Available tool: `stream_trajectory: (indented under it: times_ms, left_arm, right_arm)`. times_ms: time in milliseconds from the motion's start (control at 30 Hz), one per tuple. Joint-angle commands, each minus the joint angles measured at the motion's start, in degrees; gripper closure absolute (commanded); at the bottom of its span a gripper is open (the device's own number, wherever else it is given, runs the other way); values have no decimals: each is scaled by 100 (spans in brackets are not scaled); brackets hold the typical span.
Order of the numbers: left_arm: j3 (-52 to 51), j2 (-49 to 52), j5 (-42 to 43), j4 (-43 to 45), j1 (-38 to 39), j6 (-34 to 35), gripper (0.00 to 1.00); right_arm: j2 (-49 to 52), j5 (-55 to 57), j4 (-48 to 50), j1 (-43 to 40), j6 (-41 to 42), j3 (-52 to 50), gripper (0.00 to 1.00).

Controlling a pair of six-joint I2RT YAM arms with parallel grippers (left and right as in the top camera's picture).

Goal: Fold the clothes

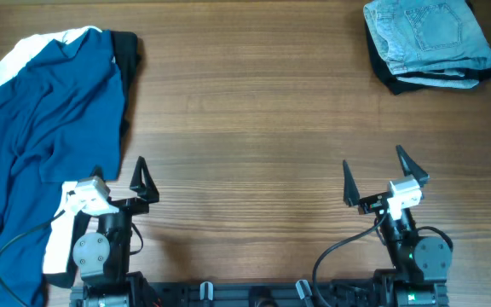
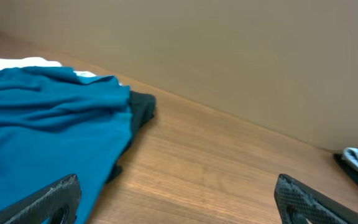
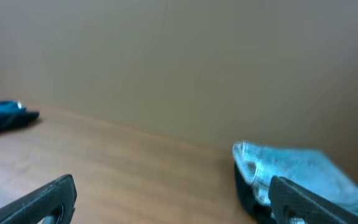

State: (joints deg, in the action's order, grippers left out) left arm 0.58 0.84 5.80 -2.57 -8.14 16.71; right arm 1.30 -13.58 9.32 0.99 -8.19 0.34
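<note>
An unfolded blue garment (image 1: 49,111) with white trim lies crumpled on the table's left side over a black garment (image 1: 129,60); it hangs past the front left edge. It also shows in the left wrist view (image 2: 42,124). A folded pile, light denim (image 1: 429,32) on top of a black piece, sits at the far right corner, and shows in the right wrist view (image 3: 297,171). My left gripper (image 1: 119,183) is open and empty by the blue garment's lower edge. My right gripper (image 1: 385,177) is open and empty near the front right.
The wooden table (image 1: 254,119) runs between the two piles. The arm bases and cables stand along the front edge (image 1: 254,294). A plain wall (image 2: 229,50) rises behind the table.
</note>
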Motion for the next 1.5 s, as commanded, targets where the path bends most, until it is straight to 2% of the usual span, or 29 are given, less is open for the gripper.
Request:
stream_trajectory:
  times_ms: [0,100,233,300,400,500,567,633,767,933,1000,1100,1200,1367,1467]
  left_arm:
    - [4,-35,496,81,37,50,0]
    - [273,125,507,26,37,46,0]
    - [1182,1394,466,-87,37,2,0]
    - [1755,2245,468,-243,37,0,0]
    - [2933,3840,634,-627,37,-149,0]
    - [4310,5265,745,-1421,37,-455,0]
    - [5189,6096,745,-2048,37,-566,0]
    - [6297,7217,708,-2942,24,-603,0]
    - [7318,8583,704,-3989,-2,-730,0]
    - [7316,9217,691,-3989,-2,-953,0]
    - [7316,9261,627,-3980,-2,-1388,0]
    - [7316,9298,-686,-4111,0,-1480,1]
    - [7316,9551,-1176,-4435,0,-1803,10]
    - [7316,10244,-1528,-4433,0,-1803,23]
    - [7316,10651,-1683,-4393,0,-1827,25]
  right_arm:
    - [15,-155,396,17,-61,28,0]
    - [376,-151,525,15,-83,378,0]
    - [1928,-236,629,17,-68,1412,0]
    - [3018,-549,649,17,-83,2205,0]
    - [5171,-1298,472,17,-85,3917,0]
    - [7047,-2291,-234,17,-68,5604,0]
    - [7949,-2645,-706,17,-70,6459,0]
    - [8968,-2741,-1589,17,-90,7455,0]
    - [9536,-2813,-1950,17,-74,7665,0]
    - [9591,-2802,-1965,17,518,7615,0]
    - [9641,-2802,-1961,17,507,7615,0]
    - [9980,-2730,-1967,17,363,7615,0]
    - [10435,-2721,-1969,17,389,7615,4]
    - [10819,-2721,-1971,17,697,7615,12]
    - [10824,-2719,-1969,17,730,7615,14]
